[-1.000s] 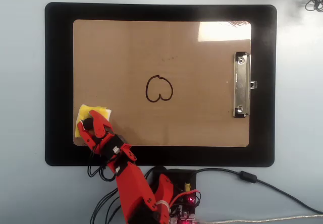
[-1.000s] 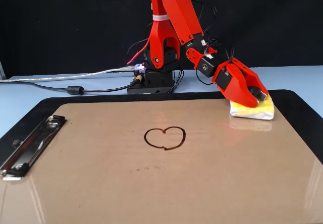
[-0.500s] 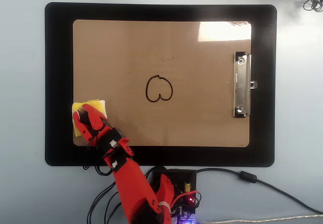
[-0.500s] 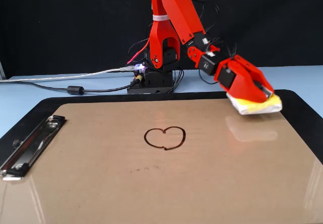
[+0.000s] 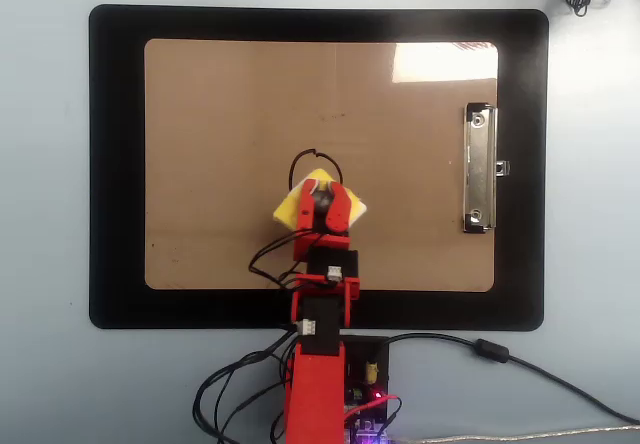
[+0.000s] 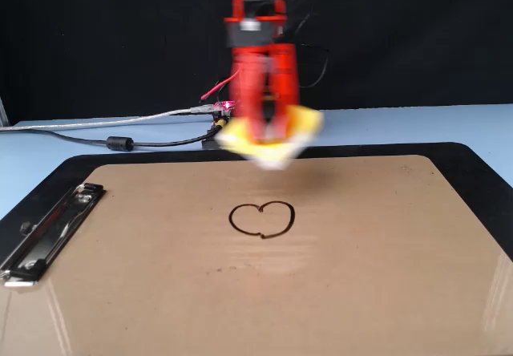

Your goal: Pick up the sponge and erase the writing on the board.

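My red gripper (image 5: 322,194) is shut on the yellow sponge (image 5: 290,209), with its jaws either side of the black knob. In the overhead view the sponge covers the lower part of the writing (image 5: 301,162), a black outline near the middle of the brown board (image 5: 220,114). The fixed view shows the sponge (image 6: 304,123), blurred, held in the air by the gripper (image 6: 267,135) above and behind the whole writing (image 6: 262,218). There it is clear of the board (image 6: 377,268).
The board lies on a black mat (image 5: 115,164). Its silver clip (image 5: 480,169) is at the right in the overhead view, and the clip (image 6: 48,228) is at the left in the fixed view. The arm's base (image 5: 345,369) and cables (image 6: 120,142) sit off the mat's edge.
The gripper lifted the sponge from the board's corner and swung it to the middle, over the writing. The arm now points straight out from its base.
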Controlling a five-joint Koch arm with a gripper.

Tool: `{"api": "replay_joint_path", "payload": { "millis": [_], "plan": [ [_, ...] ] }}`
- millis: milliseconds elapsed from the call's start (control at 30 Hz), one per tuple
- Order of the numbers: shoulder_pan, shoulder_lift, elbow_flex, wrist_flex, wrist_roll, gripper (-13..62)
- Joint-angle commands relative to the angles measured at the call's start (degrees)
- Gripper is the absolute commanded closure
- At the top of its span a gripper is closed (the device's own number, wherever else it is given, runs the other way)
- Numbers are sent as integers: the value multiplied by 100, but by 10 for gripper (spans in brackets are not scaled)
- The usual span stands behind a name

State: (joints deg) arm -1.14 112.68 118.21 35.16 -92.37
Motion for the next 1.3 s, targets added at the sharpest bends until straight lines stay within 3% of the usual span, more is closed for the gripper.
{"api": "replay_joint_path", "payload": {
  "millis": [0,167,467,567,733,833,933,1167,1267],
  "plan": [
    [149,-343,-211,-923,255,574],
    [167,-712,606,-2004,264,574],
    [316,-176,2795,-4491,272,574],
    [422,-1055,2646,-5089,281,574],
    [598,-3278,703,-5854,281,574],
    [721,-3867,-88,-5818,281,574],
    [844,-3419,729,-5854,281,574],
    [782,-114,3858,-5810,281,574],
    [668,70,4043,-5836,299,574]
  ]
}}
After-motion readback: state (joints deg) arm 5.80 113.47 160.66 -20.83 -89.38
